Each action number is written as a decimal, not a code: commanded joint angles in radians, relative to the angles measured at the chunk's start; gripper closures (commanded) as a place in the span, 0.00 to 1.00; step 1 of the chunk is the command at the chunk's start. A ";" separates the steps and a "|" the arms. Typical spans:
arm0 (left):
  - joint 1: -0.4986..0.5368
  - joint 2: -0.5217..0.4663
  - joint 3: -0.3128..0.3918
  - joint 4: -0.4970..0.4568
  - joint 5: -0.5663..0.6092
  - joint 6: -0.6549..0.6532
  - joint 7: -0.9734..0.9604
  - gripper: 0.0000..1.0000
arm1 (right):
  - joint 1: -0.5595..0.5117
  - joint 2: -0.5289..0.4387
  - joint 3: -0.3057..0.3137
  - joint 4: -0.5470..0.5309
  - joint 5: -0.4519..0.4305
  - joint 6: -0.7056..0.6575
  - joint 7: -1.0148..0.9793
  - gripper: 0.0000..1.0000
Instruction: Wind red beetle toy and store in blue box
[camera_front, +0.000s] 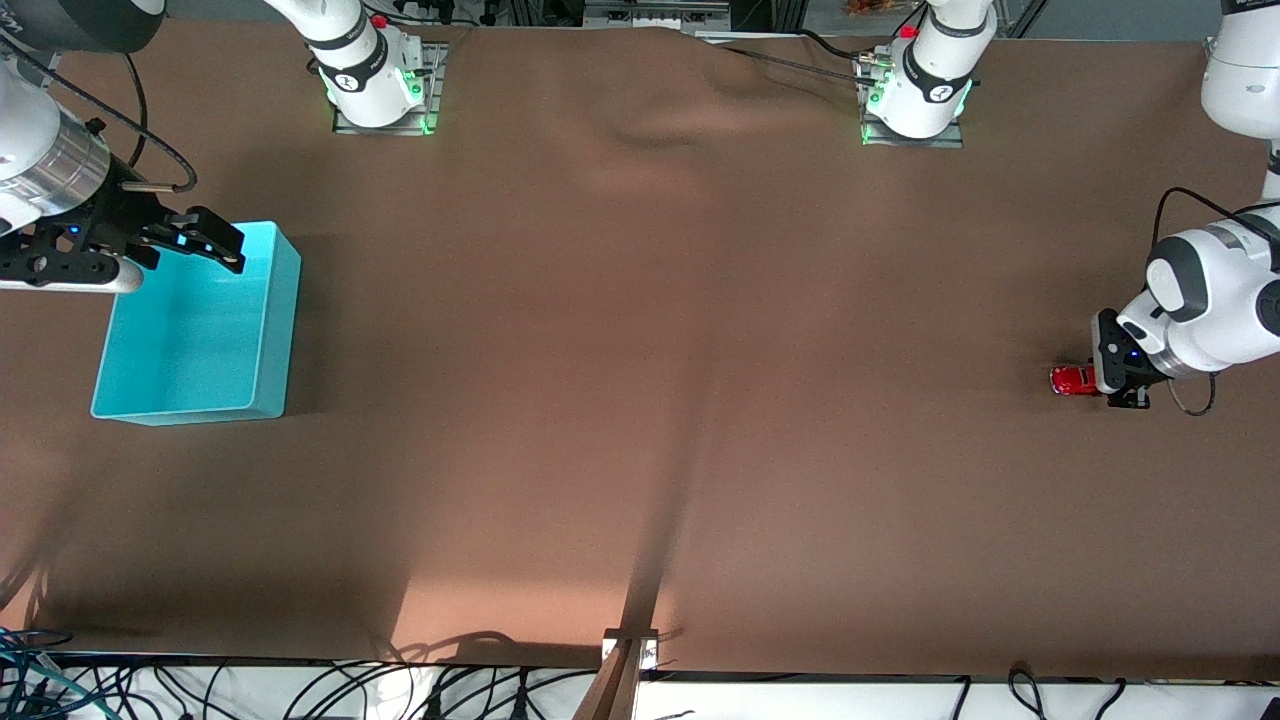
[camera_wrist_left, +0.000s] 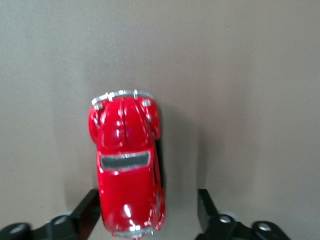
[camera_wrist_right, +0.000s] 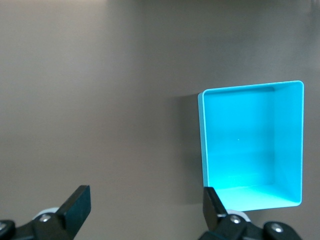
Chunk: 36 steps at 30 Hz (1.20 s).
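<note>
The red beetle toy (camera_front: 1074, 380) stands on the brown table at the left arm's end. My left gripper (camera_front: 1112, 380) is low at the toy, open, with its fingers on either side of the toy's rear. In the left wrist view the toy (camera_wrist_left: 127, 170) lies between the open fingers (camera_wrist_left: 86, 209), close to one of them, with a gap to the second; the gripper (camera_wrist_left: 147, 212) does not clamp it. The blue box (camera_front: 200, 330) stands empty at the right arm's end. My right gripper (camera_front: 212, 243) hovers open and empty over the box's edge; the box also shows in the right wrist view (camera_wrist_right: 252, 145).
The brown cloth-covered table (camera_front: 640, 400) stretches between the box and the toy. The two arm bases (camera_front: 375, 75) stand along the edge farthest from the front camera. Cables and a bracket (camera_front: 630, 650) lie at the nearest edge.
</note>
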 joint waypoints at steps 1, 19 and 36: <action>0.004 0.008 -0.002 0.018 0.005 0.003 0.012 0.00 | -0.006 0.007 0.001 0.023 0.018 -0.019 -0.004 0.00; -0.006 0.010 -0.024 0.078 0.002 0.003 0.012 0.00 | -0.006 0.007 0.001 0.023 0.018 -0.019 -0.004 0.00; -0.025 0.007 -0.111 0.150 -0.016 0.003 0.000 0.00 | -0.006 0.007 0.001 0.023 0.018 -0.019 -0.004 0.00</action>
